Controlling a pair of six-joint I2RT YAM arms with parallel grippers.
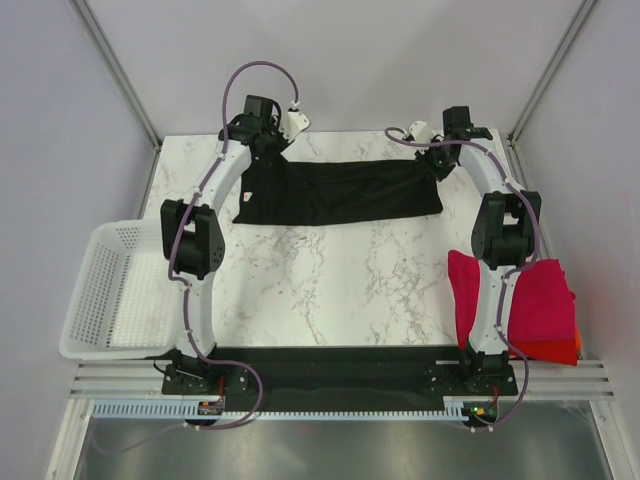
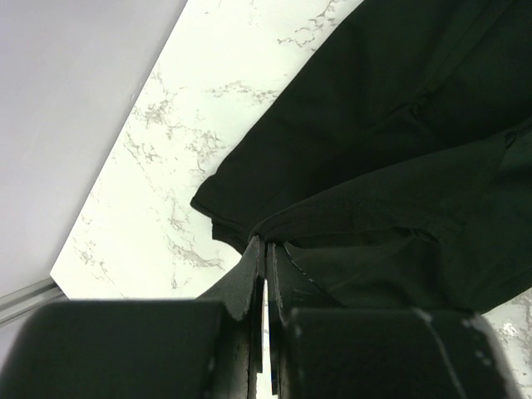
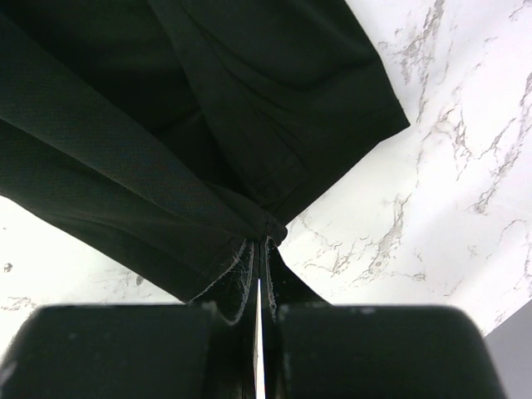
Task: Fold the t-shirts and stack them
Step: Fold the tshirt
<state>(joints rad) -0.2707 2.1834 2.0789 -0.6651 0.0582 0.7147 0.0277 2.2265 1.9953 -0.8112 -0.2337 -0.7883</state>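
Note:
A black t-shirt (image 1: pixel 340 192) lies stretched across the far part of the marble table. My left gripper (image 1: pixel 268 150) is shut on its far left corner, seen pinched in the left wrist view (image 2: pixel 266 243). My right gripper (image 1: pixel 432 157) is shut on its far right corner, seen pinched in the right wrist view (image 3: pixel 268 237). The black cloth (image 2: pixel 391 150) hangs from both grips toward the table (image 3: pixel 208 100). A folded magenta-red t-shirt (image 1: pixel 540 300) lies on an orange-red one (image 1: pixel 566 350) at the near right edge.
A white mesh basket (image 1: pixel 110 290) stands at the near left, over the table edge. The marble tabletop (image 1: pixel 330 290) spreads between the arms. Grey walls and metal frame posts close in the back and sides.

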